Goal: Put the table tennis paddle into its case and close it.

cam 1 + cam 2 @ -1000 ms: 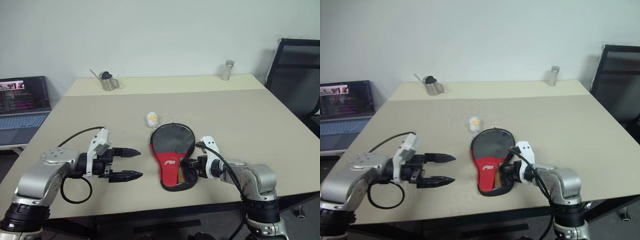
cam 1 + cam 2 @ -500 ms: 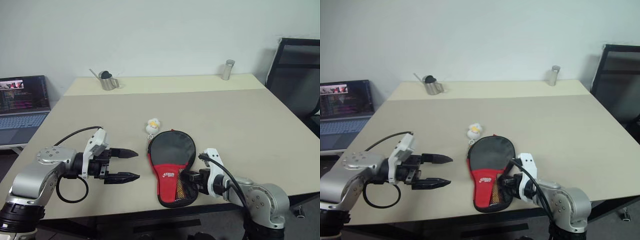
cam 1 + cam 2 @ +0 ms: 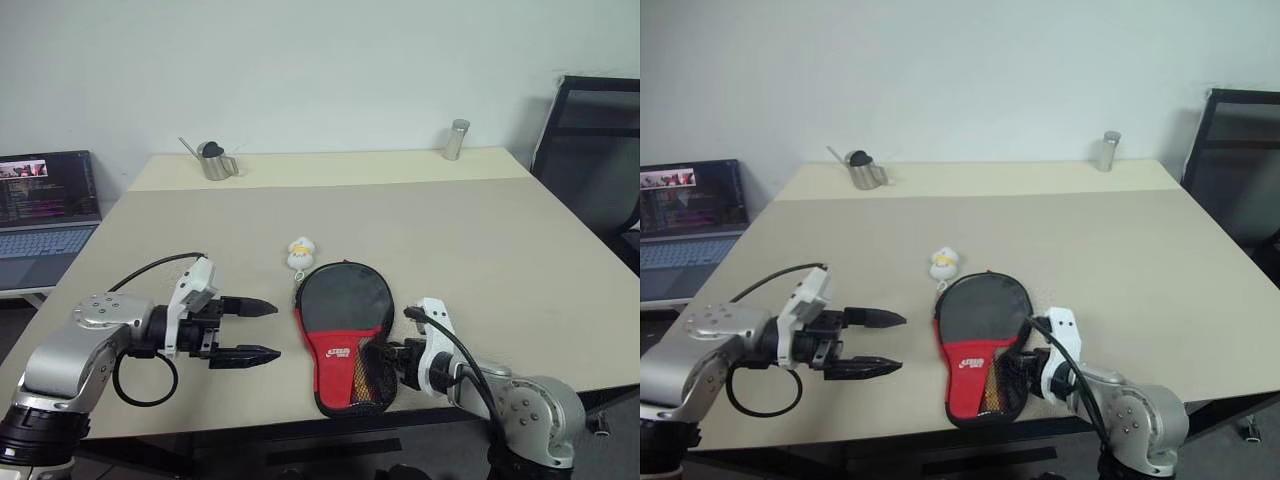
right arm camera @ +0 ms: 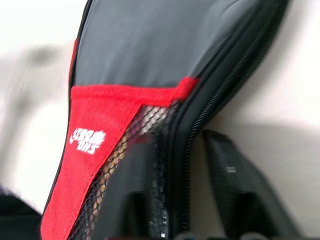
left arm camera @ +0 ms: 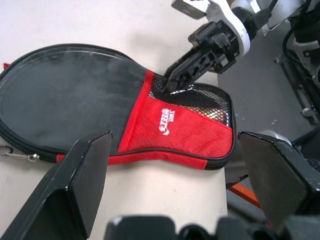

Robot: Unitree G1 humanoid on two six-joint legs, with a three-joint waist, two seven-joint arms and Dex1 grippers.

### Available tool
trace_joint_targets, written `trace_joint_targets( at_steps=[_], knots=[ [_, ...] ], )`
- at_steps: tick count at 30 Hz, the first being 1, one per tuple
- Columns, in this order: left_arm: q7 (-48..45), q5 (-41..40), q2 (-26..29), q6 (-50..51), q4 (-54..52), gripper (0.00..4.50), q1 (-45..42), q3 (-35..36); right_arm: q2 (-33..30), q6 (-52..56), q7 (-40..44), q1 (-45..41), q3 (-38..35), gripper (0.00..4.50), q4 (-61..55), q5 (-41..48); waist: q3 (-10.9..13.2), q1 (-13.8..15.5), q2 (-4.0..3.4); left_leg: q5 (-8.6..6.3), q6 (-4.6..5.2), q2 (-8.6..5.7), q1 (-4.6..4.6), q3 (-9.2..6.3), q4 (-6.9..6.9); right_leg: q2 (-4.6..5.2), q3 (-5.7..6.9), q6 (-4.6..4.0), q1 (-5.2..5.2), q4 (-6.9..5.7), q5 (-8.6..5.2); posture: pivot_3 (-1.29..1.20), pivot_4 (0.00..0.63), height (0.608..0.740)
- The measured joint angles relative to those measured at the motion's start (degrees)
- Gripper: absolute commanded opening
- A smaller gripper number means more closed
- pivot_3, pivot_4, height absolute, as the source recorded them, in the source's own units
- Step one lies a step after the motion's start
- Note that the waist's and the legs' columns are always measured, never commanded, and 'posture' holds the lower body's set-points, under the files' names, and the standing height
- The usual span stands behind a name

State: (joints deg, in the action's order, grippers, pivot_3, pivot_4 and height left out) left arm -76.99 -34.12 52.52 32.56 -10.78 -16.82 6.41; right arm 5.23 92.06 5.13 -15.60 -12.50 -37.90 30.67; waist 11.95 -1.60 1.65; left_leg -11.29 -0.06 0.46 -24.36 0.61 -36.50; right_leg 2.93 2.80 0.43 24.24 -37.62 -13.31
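The case (image 3: 345,305) lies flat near the table's front edge, black at the top and red with a white logo lower down. Its mesh pocket (image 5: 200,97) faces my right arm, and its duck charm (image 3: 299,252) rests just beyond its round end. The table tennis paddle is hidden. My right gripper (image 3: 385,355) sits at the case's lower right side. Its fingers (image 4: 232,185) are apart, with the zipped edge (image 4: 180,150) between them. My left gripper (image 3: 277,330) hovers open to the left of the case and points at it, holding nothing.
A metal pitcher (image 3: 213,162) and a metal cylinder (image 3: 455,140) stand at the table's far edge. A laptop (image 3: 45,205) sits off to the left and a black chair (image 3: 590,150) to the right. The case lies close to the table's front edge (image 3: 300,425).
My right gripper has drawn back along the case's right side toward the table front, and its fingers have parted. The case and duck charm shifted slightly. The left gripper stayed still.
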Motion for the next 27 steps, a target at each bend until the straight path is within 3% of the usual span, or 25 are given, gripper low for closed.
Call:
trace_joint_targets(
  at_steps=[5, 10, 14, 22, 27],
  knots=[
    [1.9, -0.2, -0.5, 0.4, -0.3, 4.40, 0.7, 0.2, -3.8, 0.0, 1.5, 0.3, -0.2, 4.44, -6.8, 7.6, 0.0, 0.0, 0.00, 0.00, 0.00, 0.01, 0.00, -0.02, 0.08, 0.00, 0.03, 0.02, 0.02, 0.01, 0.01, 0.00, 0.150, 0.740],
    [6.3, -1.2, -1.6, 2.0, 0.8, 4.40, -0.3, 1.0, -12.1, 0.0, 6.9, -8.0, -0.3, 4.48, -6.6, 13.2, 0.0, 0.0, 0.00, 0.01, 0.00, 0.01, 0.01, -0.05, 0.07, 0.00, 0.09, 0.00, 0.00, 0.01, 0.00, 0.00, 0.150, 0.740],
    [9.5, -0.7, -2.1, 1.4, 4.1, 4.40, -2.6, 2.5, -20.0, -4.2, 11.3, -14.0, 5.1, 4.48, -2.7, 12.8, 0.0, 0.0, 0.05, 0.01, 0.01, 0.01, 0.01, -0.05, 0.19, -0.03, 0.12, 0.12, -0.01, 0.11, 0.06, 0.00, 0.150, 0.740],
    [16.3, 1.4, -4.4, -0.2, 7.1, 4.40, -4.3, 3.0, -23.5, -25.7, 16.3, -17.9, 26.5, 4.48, 14.1, -0.4, 0.0, 0.0, 0.07, 0.01, 0.01, 0.02, -0.06, 0.00, 0.42, -0.13, 0.09, 0.25, -0.01, 0.48, 0.15, 0.00, 0.150, 0.740],
    [22.4, 2.0, -9.0, 0.8, 9.5, 4.40, -6.7, 2.9, -22.1, -34.2, 18.4, -18.2, 33.7, 4.48, 21.2, -6.5, 0.0, 0.1, 0.10, 0.01, 0.01, 0.02, -0.08, -0.01, 0.33, -0.14, 0.09, 0.38, -0.04, 0.48, 0.23, 0.00, 0.150, 0.740]
  ],
)
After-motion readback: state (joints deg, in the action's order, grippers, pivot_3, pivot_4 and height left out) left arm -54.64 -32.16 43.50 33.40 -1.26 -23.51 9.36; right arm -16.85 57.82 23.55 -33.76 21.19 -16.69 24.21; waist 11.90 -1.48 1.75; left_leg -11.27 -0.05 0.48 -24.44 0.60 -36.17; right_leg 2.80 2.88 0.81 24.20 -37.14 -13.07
